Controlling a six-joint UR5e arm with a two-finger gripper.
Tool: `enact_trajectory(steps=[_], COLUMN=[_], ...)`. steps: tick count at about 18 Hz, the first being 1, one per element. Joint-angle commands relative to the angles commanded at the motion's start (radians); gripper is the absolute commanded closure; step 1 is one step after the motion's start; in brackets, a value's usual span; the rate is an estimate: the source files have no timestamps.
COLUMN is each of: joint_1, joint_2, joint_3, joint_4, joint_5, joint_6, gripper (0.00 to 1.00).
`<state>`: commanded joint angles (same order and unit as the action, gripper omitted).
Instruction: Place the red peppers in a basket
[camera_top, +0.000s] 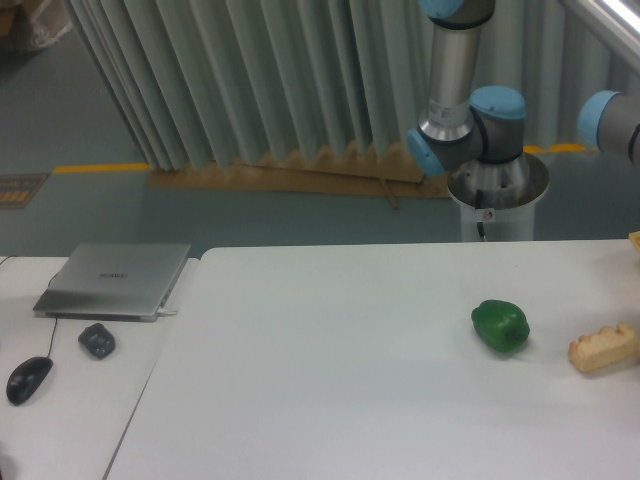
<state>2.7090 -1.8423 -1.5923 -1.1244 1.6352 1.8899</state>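
Single fixed camera, elevated, facing the arm's base across the table.

It looks down over the white table (380, 400); arm base (497, 195) at 1 o'clock, laptop (115, 280) at 9 o'clock, mid-range, curtain (250, 80) behind. No second view.
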Motion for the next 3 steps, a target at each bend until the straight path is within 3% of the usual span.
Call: enact_trajectory(steps=[3], joint_1=[0.000], joint_2=[0.000], joint_3=[0.000], joint_4=[-0.002], joint_5=[0.000], joint_6=[0.000], gripper=[0.00])
